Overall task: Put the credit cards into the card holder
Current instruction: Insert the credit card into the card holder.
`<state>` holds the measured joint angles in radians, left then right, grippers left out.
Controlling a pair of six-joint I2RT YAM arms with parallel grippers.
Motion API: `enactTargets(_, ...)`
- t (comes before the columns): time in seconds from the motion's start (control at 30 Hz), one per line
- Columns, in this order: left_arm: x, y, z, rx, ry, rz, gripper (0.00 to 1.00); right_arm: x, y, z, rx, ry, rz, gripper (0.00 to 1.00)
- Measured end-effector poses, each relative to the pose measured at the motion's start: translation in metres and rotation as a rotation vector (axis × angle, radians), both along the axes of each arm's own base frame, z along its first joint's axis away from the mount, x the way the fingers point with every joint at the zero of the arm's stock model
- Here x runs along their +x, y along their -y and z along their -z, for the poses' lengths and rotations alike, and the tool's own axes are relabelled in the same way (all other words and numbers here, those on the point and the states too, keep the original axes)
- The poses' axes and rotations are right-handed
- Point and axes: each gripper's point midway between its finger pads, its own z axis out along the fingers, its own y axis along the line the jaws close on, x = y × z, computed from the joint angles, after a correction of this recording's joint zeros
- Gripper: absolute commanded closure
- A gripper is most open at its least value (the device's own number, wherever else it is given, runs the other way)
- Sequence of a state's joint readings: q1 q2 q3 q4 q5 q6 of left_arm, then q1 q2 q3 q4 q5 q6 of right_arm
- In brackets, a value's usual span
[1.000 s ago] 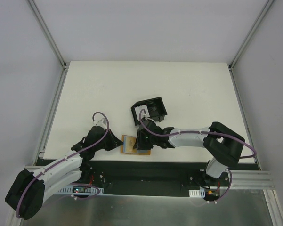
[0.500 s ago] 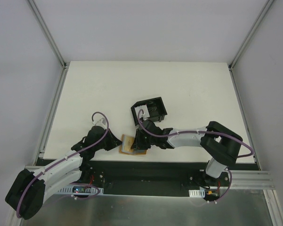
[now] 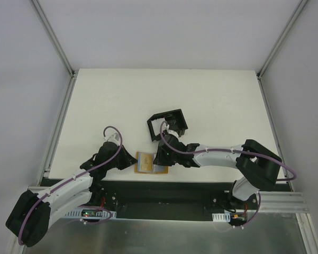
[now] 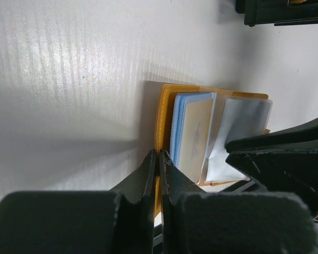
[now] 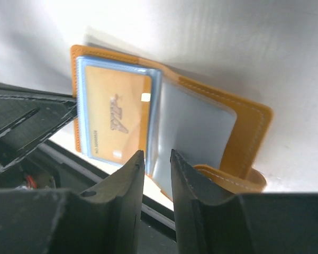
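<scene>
The left gripper (image 4: 157,159) is shut tight on the edge of the orange wallet (image 5: 243,132), to hold it open and stop it sliding. The card (image 5: 114,114) sits in a clear pocket (image 5: 196,127) inside. The right gripper (image 5: 154,156) hangs over the pocket, jaws a little apart, likely to work on getting the cards into the wallet.
</scene>
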<state>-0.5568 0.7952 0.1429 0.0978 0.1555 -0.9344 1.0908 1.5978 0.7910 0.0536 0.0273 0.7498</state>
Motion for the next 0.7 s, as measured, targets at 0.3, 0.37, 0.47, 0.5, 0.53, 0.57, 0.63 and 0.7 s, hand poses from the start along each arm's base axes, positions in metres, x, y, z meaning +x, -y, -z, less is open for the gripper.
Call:
enactTargets(0.3, 0.0, 0.0, -0.001, -0.002, 0.003, 0.001, 1.0, 0.003, 0.015, 0.007, -0.072, 0.013, 0.017, 0.84)
enactTargets(0.37, 0.0, 0.0, -0.002, -0.004, 0.006, 0.002, 1.0, 0.003, 0.016, 0.007, -0.09, 0.015, 0.012, 0.89)
enactTargets(0.47, -0.001, 0.001, -0.003, -0.01, 0.008, 0.007, 1.0, 0.011, 0.02, 0.008, -0.173, 0.025, 0.02, 0.93)
enactTargets(0.5, -0.002, 0.002, -0.004, -0.015, 0.009, 0.012, 1.0, 0.014, 0.022, 0.008, -0.209, 0.031, 0.026, 0.93)
enactTargets(0.53, -0.002, 0.002, -0.005, -0.02, 0.011, 0.016, 1.0, 0.019, 0.025, 0.008, -0.254, 0.045, 0.033, 0.93)
enactTargets(0.57, -0.002, 0.003, -0.006, -0.022, 0.014, 0.018, 1.0, 0.022, 0.029, 0.009, -0.287, 0.054, 0.037, 0.93)
enactTargets(0.63, -0.002, 0.003, -0.008, -0.027, 0.017, 0.022, 1.0, 0.023, 0.039, 0.011, -0.336, 0.066, 0.041, 0.9)
enactTargets(0.7, -0.002, 0.004, -0.009, -0.031, 0.021, 0.024, 1.0, 0.023, 0.046, 0.012, -0.367, 0.073, 0.032, 0.85)
